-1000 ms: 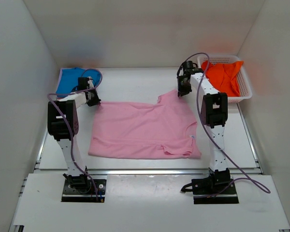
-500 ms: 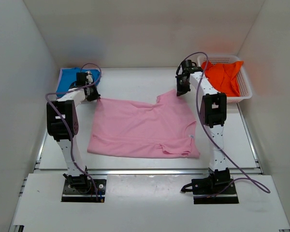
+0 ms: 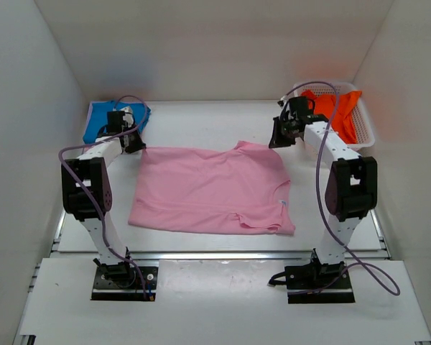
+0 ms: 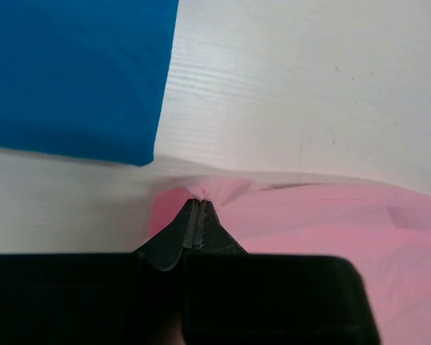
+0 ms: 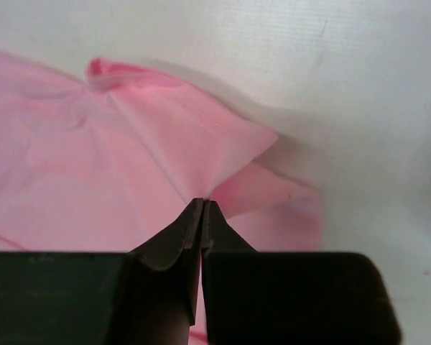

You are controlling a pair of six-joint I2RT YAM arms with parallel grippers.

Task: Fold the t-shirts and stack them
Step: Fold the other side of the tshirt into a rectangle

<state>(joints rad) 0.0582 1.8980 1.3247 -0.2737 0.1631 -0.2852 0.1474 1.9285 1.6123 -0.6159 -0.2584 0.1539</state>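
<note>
The light pink t-shirt (image 3: 208,190) lies spread across the middle of the table. My left gripper (image 3: 134,144) is shut on its far left corner; in the left wrist view the pink cloth (image 4: 309,223) bunches at the tips of that gripper (image 4: 197,203). My right gripper (image 3: 278,139) is shut on the shirt's far right corner, and the cloth (image 5: 151,165) pulls up into a peak at its closed tips (image 5: 202,203). The bright blue t-shirt (image 3: 99,118) lies flat at the far left (image 4: 72,72). The orange t-shirt (image 3: 335,113) sits crumpled in the basket.
A white lattice basket (image 3: 368,133) stands at the far right against the wall. White walls close in the table on the left, back and right. Purple cables loop off both arms.
The right gripper closed on the shirt's far right corner and lifted it, its arm swinging outward. The left gripper lifted its corner a little. The shirt is stretched flatter.
</note>
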